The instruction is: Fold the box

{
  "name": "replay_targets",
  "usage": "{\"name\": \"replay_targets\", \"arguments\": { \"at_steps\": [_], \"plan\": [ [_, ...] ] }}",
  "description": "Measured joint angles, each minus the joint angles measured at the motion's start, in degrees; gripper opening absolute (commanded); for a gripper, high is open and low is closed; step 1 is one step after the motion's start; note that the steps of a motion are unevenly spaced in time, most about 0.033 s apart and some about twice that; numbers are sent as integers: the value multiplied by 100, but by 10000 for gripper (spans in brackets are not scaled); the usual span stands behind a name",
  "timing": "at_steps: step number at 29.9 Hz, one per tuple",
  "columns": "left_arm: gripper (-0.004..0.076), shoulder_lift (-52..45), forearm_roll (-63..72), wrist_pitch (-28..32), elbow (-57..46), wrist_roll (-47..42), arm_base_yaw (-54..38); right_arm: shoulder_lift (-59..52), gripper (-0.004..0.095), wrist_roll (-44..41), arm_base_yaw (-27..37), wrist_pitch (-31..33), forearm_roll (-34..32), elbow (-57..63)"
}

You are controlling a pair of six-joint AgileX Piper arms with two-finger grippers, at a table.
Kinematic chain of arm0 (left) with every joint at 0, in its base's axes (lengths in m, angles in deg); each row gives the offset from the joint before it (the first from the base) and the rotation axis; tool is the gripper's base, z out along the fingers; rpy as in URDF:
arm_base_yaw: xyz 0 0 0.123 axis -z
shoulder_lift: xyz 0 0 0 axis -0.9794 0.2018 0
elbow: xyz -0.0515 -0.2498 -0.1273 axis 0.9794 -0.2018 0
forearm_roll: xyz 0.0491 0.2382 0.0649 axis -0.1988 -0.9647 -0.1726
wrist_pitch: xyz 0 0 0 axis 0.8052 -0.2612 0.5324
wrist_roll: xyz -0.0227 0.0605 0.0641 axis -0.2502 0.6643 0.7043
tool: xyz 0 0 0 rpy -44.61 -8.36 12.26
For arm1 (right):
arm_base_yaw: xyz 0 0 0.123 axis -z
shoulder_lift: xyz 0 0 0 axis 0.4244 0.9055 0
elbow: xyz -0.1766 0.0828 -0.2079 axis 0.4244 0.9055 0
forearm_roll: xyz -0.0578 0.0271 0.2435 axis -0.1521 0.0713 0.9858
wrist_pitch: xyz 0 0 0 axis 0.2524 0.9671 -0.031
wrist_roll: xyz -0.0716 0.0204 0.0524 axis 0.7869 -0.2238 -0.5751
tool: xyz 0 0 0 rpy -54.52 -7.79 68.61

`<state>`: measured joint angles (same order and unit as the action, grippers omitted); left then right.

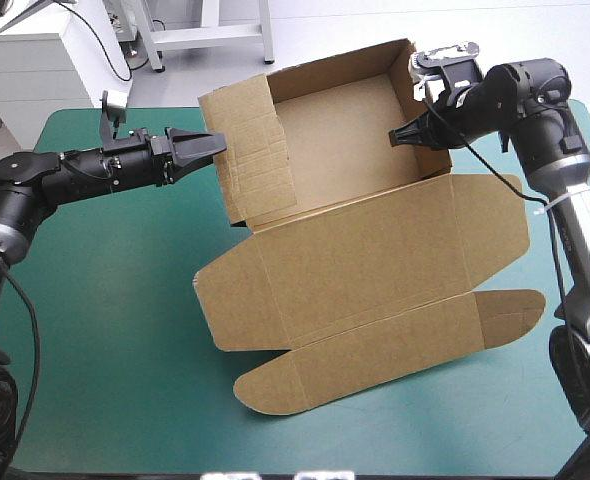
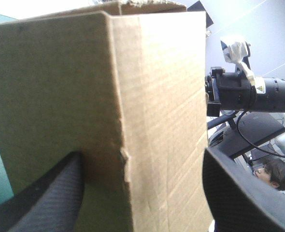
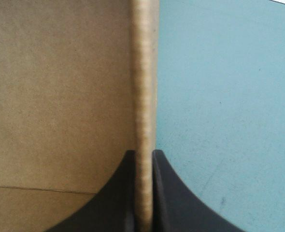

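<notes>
1. We see the teal-green table (image 1: pixel 95 320) carrying the brown box (image 1: pixel 365 250) mid-table, with its walls raised and its lid flat.
2. Our right claw (image 1: pixel 399 136) pinches the box's right wall.
3. Our left claw (image 1: pixel 213 142) is spread, with the left wall's corner between its fingers.

Box (image 1: pixel 355 250): from above, we cannot see the outer side of its far wall, nor the teal-green cover (image 1: pixel 95 300) under it.
Right gripper (image 1: pixel 403 135): from above its fingers look like one small dark tip. In the left wrist view the box's wall hides them.
Box in the right wrist view: its wall edge is blurry, and we see only a slice.
Left gripper (image 1: pixel 213 142): we cannot tell if it touches the box.
</notes>
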<state>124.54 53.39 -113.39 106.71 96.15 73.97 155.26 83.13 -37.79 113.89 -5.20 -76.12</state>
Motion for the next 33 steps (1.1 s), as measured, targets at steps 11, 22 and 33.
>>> {"name": "replay_targets", "arguments": {
  "at_steps": [11,22,33],
  "plan": [
    [491,0,-141,0,0,-12,0,0,-18,-139,0,129,-17,0],
    [491,-453,-1946,1381,0,-1208,763,0,-19,-778,-903,105,-1389,0],
    [491,-931,-4837,2778,0,-3822,1864,0,-19,-1353,-1641,153,-2433,-258]
  ]
}}
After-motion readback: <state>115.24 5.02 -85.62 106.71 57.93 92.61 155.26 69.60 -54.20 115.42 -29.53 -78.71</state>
